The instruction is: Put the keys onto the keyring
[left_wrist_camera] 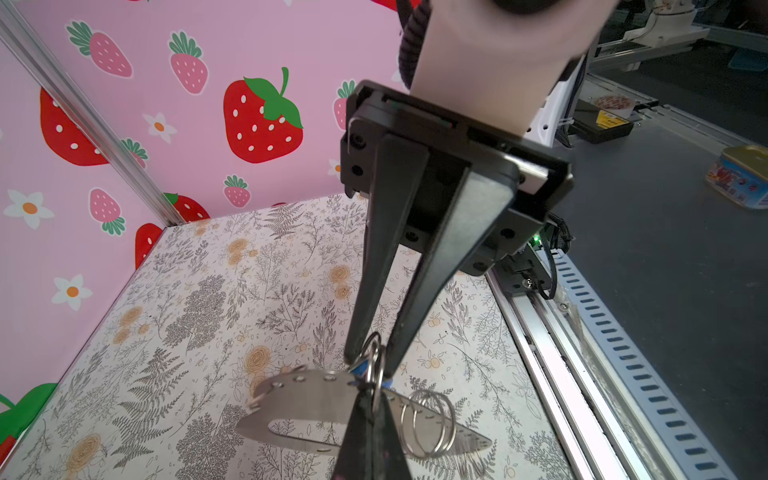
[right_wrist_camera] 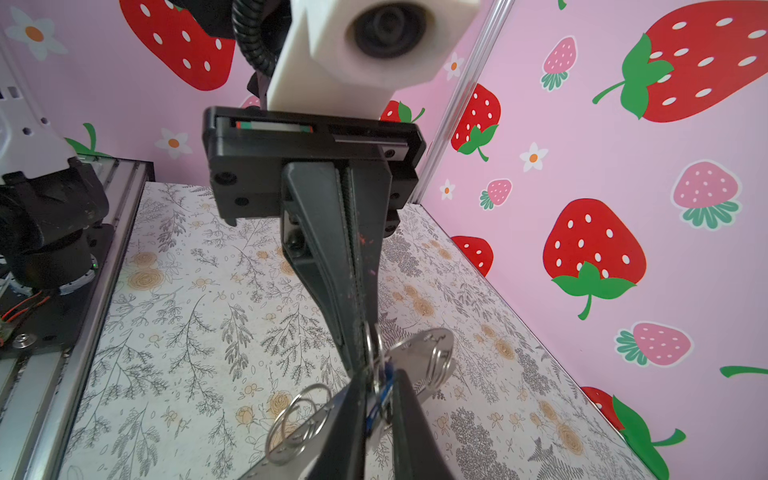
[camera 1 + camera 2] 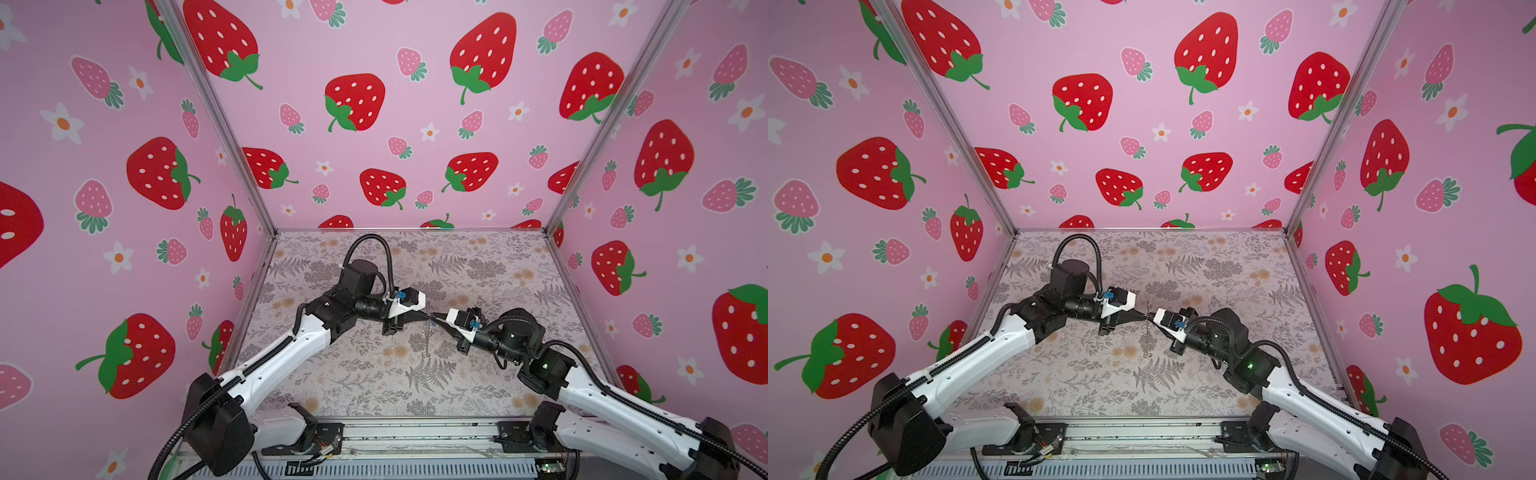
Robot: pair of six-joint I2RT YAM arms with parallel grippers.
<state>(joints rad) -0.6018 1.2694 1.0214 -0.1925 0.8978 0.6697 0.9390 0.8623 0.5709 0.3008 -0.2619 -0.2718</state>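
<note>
Left gripper (image 3: pixel 426 316): you see it reach in from the left to the middle of the scene, raised above the surface (image 3: pixel 374 386). Its fingers (image 2: pixel 332 266) are pressed flat together and clamp the keyring.
Keyring (image 1: pixel 307 395): it is a grey, curved, leaf-shaped plate with a row of small holes along one edge and a long slot. It hangs clear of the surface from the left fingers. In a top view the keyring (image 3: pixel 426 337) shows only as a thin edge below the two tips.
Wire rings (image 1: pixel 428 419): several sit through the holes along the plate's edge. One more stands up between the right fingers.
Right gripper (image 3: pixel 435 320): it comes in from the right and meets the left one tip to tip, the two nearly touching.
Right fingers (image 1: pixel 432 270): they are narrow, with a slim gap at the tips, and are closed in on the blue tag and the ring beside it.
Keys (image 2: pixel 385 394): you get only a sliver of blue, caught between the right fingers and right against the keyring's edge. The metal blade is hidden.
Threading: you cannot tell whether the key's ring passes through a hole of the plate.
</note>
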